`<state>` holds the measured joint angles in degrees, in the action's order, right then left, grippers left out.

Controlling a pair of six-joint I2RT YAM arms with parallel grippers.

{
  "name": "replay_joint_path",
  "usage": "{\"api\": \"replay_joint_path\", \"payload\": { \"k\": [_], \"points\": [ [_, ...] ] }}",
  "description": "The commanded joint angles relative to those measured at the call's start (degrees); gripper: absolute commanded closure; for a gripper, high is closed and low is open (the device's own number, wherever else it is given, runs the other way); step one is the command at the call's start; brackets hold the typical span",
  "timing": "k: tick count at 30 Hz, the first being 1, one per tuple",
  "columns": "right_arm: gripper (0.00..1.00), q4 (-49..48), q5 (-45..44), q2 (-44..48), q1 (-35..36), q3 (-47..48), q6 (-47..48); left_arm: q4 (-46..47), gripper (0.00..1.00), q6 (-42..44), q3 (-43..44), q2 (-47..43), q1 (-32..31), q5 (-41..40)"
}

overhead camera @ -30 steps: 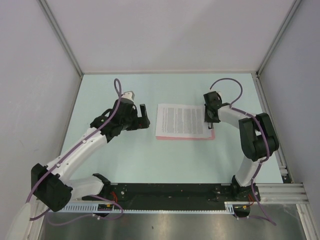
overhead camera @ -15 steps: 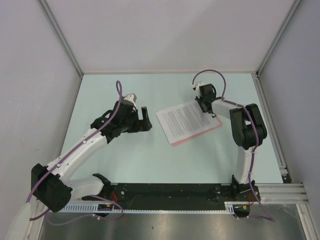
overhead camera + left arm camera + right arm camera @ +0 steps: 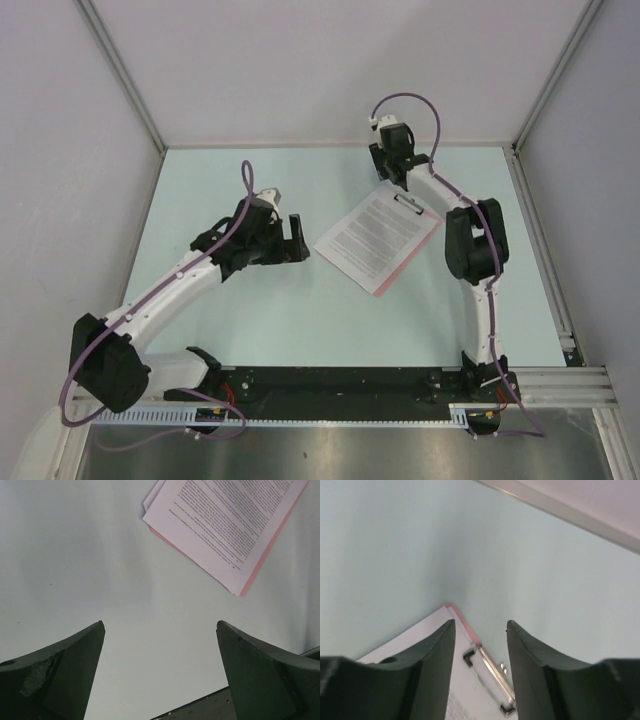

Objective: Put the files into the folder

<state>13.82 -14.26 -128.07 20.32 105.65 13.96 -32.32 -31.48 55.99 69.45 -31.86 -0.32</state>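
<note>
both reach forward | left pincer [image 3: 160,626] spread wide near files [image 3: 380,235] | right pincer [image 3: 481,625] parted over folder [image 3: 408,270] clip [image 3: 490,667]

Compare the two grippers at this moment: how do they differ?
The left gripper gapes wide; the right gripper shows a narrower gap. The left hangs over the table beside the files; the right hovers near the metal clip of the folder. Both hold nothing.

Pale mint table [image 3: 290,325]; grey walls [image 3: 330,70]; aluminium rail [image 3: 560,383] near right.
</note>
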Motion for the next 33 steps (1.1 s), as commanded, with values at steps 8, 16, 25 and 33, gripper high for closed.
{"api": "replay_joint_path", "payload": {
  "k": [8, 16, 25, 33],
  "points": [
    [0.37, 4.8, 15.8, 33.9, -5.3, -41.5, -46.2, 5.4, 0.01, -0.9, -1.4, -2.5, 0.1, 6.9],
    [0.42, -3.0, 5.8, 51.8, -1.9, -65.0, -60.8, 3.7, 0.01, -1.2, -3.4, -9.6, 0.1, 6.9],
    [0.44, -13.4, 6.9, 43.5, -2.4, -68.4, -60.8, 1.6, 0.0, -1.7, -4.3, -13.8, 0.2, 6.6],
    [0.42, -31.9, 11.5, 31.3, -5.6, -65.2, -51.0, -0.5, 0.0, -1.6, -4.0, -15.2, 0.1, 5.5]
  ]
}}
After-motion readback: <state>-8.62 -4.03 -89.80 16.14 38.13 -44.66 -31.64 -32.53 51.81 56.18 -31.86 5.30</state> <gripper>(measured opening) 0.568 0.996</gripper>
